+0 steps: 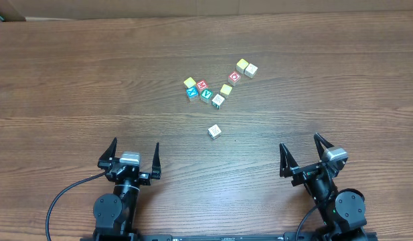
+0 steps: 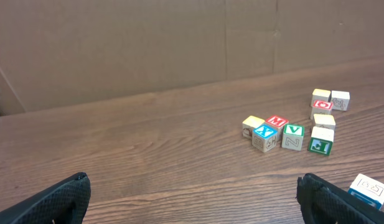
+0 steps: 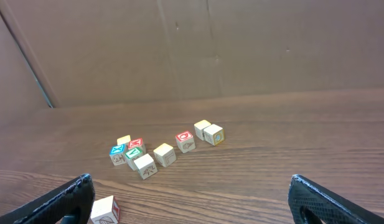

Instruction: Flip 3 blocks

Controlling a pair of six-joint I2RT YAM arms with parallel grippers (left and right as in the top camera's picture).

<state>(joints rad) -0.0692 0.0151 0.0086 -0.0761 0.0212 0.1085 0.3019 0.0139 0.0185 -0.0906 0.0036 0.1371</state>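
Down at the near edge of the wooden table (image 1: 72, 80), the left claw (image 1: 135, 142) and right claw (image 1: 299, 140) both stand spread as wide as they go, holding nothing, well apart from the cubes. The green-faced block (image 1: 206, 94) sits inside the cluster, hemmed in by a blue-faced cube (image 1: 192, 93) and a red-faced cube (image 1: 201, 85), with a pale block (image 1: 218, 100) just beside it and a yellow-topped cube (image 1: 226, 89) beyond. The lone pale block (image 1: 215, 131) lies apart, nearer the arms. From above it shows only its pale top; the left wrist view adds a blue side and the right wrist view a red one. The 2 wrist views also show a cardboard wall (image 2: 117, 50) behind the table. The lone block is crowded by a dark finger in both wrist views and clipped by the bottom edge in the right one. Letters are too small to read from overhead.
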